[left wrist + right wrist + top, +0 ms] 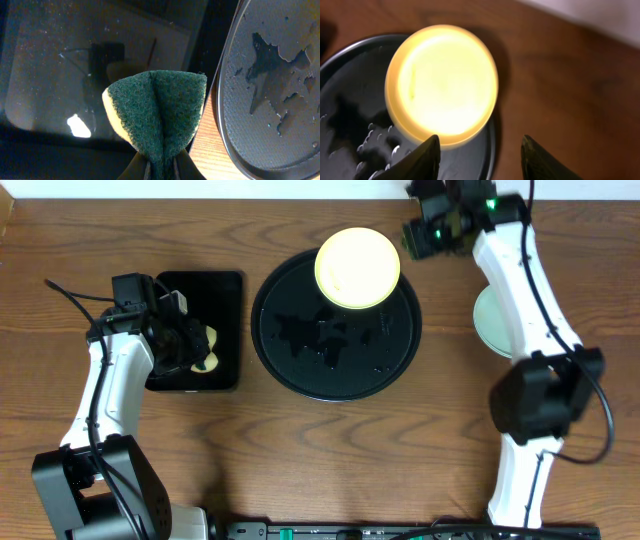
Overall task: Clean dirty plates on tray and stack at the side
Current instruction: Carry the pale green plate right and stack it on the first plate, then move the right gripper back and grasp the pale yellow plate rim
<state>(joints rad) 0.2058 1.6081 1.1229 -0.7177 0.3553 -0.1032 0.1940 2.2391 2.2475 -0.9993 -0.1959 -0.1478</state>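
Our left gripper (160, 167) is clamped on the green sponge (157, 112), over the small tray (225, 290), likely to catch drips. Right gripper (480, 155) gapes empty above the yellow plate (358, 268) on the round tray's (300, 370) far rim, probably for an edge grab. Pale plate (490, 320) sits aside, right.

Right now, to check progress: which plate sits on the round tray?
The pale yellow plate, at the tray's far rim; the pale green plate lies on the table.

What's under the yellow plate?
The yellow plate lies on the round black tray, overlapping its far rim. Wet patches show beside it. Whatever is directly beneath the plate is covered.
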